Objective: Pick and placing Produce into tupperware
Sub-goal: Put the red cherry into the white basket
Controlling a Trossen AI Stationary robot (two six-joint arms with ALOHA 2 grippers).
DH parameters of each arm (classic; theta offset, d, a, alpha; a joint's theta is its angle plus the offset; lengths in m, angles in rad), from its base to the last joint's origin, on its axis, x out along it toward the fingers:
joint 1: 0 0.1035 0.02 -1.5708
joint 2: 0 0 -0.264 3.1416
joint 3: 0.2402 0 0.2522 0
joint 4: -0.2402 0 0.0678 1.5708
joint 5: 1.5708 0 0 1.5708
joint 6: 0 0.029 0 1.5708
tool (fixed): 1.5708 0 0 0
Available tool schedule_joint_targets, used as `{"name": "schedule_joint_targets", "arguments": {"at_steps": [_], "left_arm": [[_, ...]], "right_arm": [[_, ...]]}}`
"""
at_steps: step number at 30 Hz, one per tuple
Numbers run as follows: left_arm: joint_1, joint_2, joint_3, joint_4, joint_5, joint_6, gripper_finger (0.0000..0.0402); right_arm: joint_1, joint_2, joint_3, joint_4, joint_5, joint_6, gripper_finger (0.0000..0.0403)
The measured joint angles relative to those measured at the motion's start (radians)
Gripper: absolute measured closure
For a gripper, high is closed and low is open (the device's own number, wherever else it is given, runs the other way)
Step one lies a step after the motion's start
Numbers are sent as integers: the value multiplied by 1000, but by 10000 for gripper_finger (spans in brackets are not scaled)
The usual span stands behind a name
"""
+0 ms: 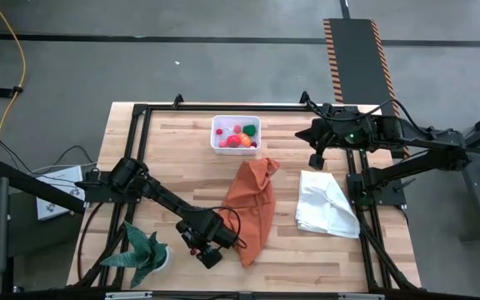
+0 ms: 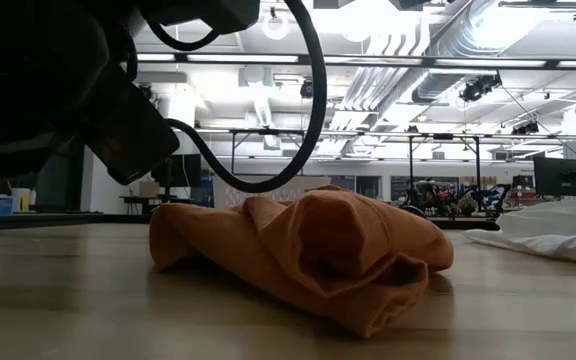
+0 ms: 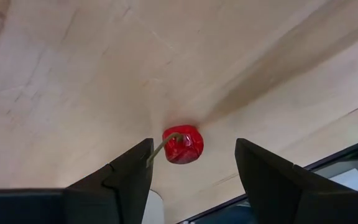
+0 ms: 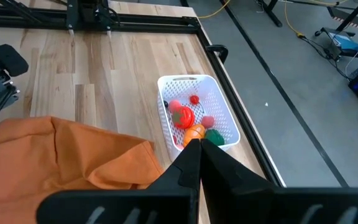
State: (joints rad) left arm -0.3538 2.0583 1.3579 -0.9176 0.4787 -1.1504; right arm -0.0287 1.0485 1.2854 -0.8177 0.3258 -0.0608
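A small red cherry-like piece of produce (image 3: 183, 144) with a thin stem lies on the wooden table near its front edge. My left gripper (image 3: 194, 157) is open and points steeply down, one finger on each side of the piece, and the stem reaches toward one fingertip. In the high view that gripper (image 1: 209, 253) sits between the potted plant and the orange cloth. The tupperware (image 1: 236, 133) stands at the table's far middle with several red, orange, pink and green pieces in it (image 4: 194, 118). My right gripper (image 4: 197, 149) is shut and held high at the far right (image 1: 316, 158).
A crumpled orange cloth (image 1: 252, 208) lies mid-table, just right of my left gripper, and it fills the low view (image 2: 298, 255). A white cloth (image 1: 327, 204) lies at the right. A green spiky potted plant (image 1: 144, 254) stands at the near left corner. Black frame rails (image 1: 140, 112) border the table.
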Motion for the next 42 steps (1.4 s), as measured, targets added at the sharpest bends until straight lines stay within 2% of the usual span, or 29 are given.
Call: {"name": "schedule_joint_targets", "arguments": {"at_steps": [9, 20, 24, 42], "left_arm": [[0, 5, 0, -6, 0, 12, 190], [0, 5, 0, -8, -4, 20, 266], [0, 5, 0, -8, -1, 20, 282], [-36, 6, -28, 3, 32, -6, 287]], "right_arm": [[0, 0, 0, 0, 0, 0, 402], [0, 0, 0, 0, 0, 0, 402], [0, 0, 0, 0, 0, 0, 402], [0, 0, 0, 0, 1, -5, 402]]}}
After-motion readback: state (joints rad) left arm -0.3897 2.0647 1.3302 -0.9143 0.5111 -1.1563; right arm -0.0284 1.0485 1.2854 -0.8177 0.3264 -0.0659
